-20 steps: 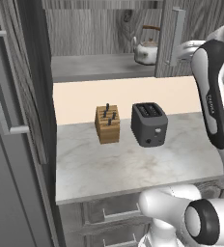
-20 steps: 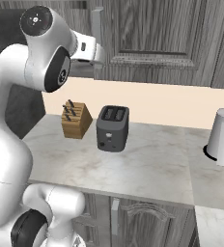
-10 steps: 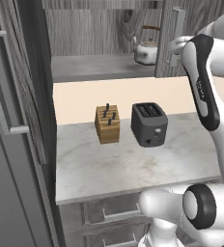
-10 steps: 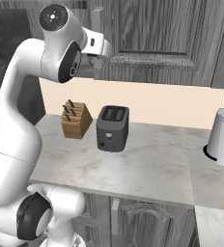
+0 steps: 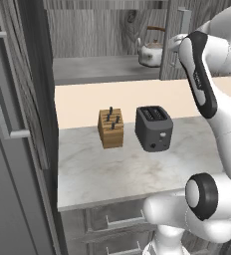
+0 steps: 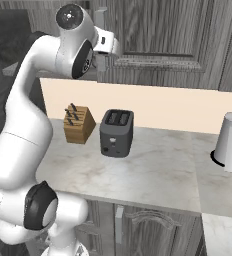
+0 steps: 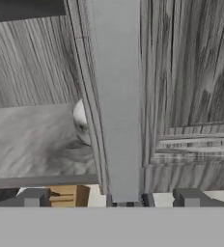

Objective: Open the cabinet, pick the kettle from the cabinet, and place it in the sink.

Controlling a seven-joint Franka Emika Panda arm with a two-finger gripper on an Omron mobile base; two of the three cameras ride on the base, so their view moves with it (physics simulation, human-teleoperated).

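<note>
The cabinet (image 5: 102, 67) has its left door swung open and its right door (image 6: 158, 30) closed. The kettle (image 5: 150, 50), silver-white with a brown arched handle, stands on the shelf at the right of the opening; in the hand view only its rounded side (image 7: 81, 120) peeks past the door edge. My gripper (image 7: 113, 198) is open, with its fingertips (image 7: 34, 198) on either side of the right door's vertical silver bar handle (image 7: 116, 96), not closed on it. From the left base view, the gripper (image 5: 173, 44) hangs just right of the kettle. The sink is out of view.
On the marble counter (image 5: 112, 174) below the cabinet stand a wooden knife block (image 5: 111, 128) and a dark grey toaster (image 5: 154, 128). A paper towel holder (image 6: 230, 142) stands at the right end. The open left door (image 5: 18, 99) juts out on the left. Drawers (image 5: 117, 221) sit under the counter.
The arm has swung the hand closer to the cabinet, up to the right door's bar handle. Kettle, toaster and knife block have not moved.
</note>
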